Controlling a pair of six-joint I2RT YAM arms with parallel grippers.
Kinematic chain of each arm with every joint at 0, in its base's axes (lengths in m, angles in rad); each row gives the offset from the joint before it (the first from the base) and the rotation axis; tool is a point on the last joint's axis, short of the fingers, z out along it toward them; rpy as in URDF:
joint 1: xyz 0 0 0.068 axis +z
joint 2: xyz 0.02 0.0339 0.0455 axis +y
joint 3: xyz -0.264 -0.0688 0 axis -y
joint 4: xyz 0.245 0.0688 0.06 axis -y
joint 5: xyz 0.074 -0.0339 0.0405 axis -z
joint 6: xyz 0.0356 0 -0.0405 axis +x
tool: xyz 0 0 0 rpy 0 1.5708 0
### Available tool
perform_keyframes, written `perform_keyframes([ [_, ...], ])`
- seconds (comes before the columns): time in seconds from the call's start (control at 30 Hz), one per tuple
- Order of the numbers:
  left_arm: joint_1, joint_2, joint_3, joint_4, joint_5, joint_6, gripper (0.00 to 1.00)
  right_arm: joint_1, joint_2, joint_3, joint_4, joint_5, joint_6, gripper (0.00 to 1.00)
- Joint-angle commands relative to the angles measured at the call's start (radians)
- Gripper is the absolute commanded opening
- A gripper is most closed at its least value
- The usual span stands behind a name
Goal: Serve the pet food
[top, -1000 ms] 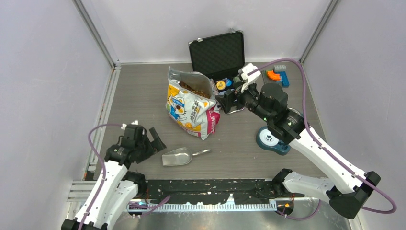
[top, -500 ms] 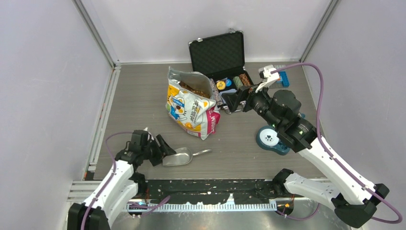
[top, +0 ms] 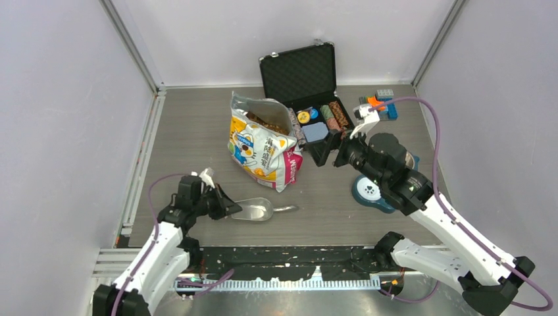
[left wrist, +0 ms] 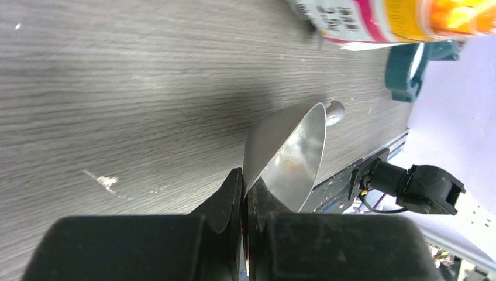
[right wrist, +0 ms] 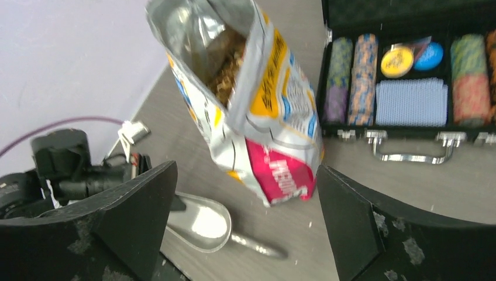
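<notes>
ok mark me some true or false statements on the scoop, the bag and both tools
1. The left tool is shut on the rim of the metal scoop. True.
2. The right tool grips the bag. False: it stands open beside the bag and holds nothing.
3. The bag is open at the top, with pet food showing inside. True.
4. The scoop is heaped with pet food. False: its bowl is bare metal and it lies on the table.
5. The poker chip case is closed. False: its lid stands up and the chips show.
</notes>
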Motion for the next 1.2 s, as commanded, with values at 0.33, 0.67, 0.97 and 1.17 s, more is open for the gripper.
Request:
perform_keyframes([
  [0.33, -0.001, -0.358, 0.153, 0.126, 0.201, 0.037, 0.0, 0.0, -0.194, -0.291, 0.016, -0.472, 0.279, 0.96],
  [0.67, -0.001, -0.32, 0.207, 0.262, 0.212, -0.039, 0.0, 0.0, -0.145, -0.443, 0.338, -0.606, 0.427, 0.97],
  [0.97, -0.001, -0.321, 0.222, 0.324, 0.219, -0.072, 0.0, 0.0, -0.052, -0.432, 0.515, -0.652, 0.468, 0.94],
  [1.17, -0.002, -0.302, 0.252, 0.301, 0.204, -0.051, 0.0, 0.0, 0.005, -0.425, 0.627, -0.665, 0.498, 0.72],
])
